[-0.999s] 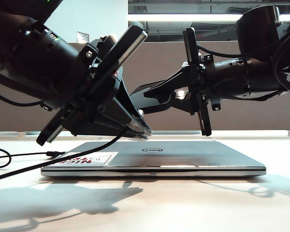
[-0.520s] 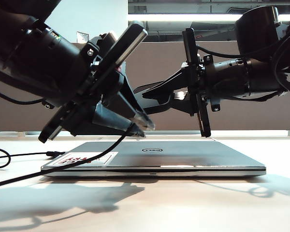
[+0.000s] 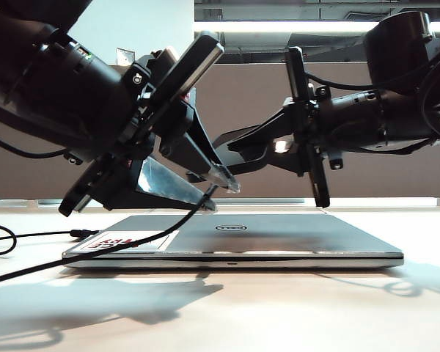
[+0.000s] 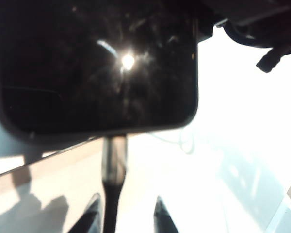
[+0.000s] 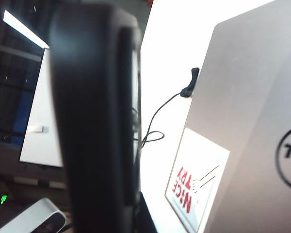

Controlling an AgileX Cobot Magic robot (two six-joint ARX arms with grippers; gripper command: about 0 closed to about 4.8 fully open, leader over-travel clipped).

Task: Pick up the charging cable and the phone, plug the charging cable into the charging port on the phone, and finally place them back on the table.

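While the broad white table (image 3: 279, 308) lies bare in front of us, a closed silver laptop (image 3: 279, 235) with a red-lettered sticker (image 3: 132, 240) rests on it a little farther back. Over its left side runs the thin black charging cable (image 3: 132, 236), which rises from the table toward the arms. Above the laptop the left gripper (image 4: 126, 216) hangs with its two fingers clearly apart. The cord passes between them, and we judge that they do not squeeze it. In the left wrist view the cable's silver plug (image 4: 114, 155) sits at the charging port (image 4: 114, 137), in the middle of the short edge of the flat glossy black phone (image 4: 97, 63), and it appears to be inserted. The right gripper (image 3: 238, 147) reaches in from the right, above the laptop. Its jaws are almost closed, and we judge that they grip the phone, which fills the right wrist view as a dark slab seen on its edge. Behind everything stands the brown fabric divider panel (image 3: 249, 95). We think that the picking up and the plugging are done. What is left is to lower the phone with its cable onto the table and to let it go.
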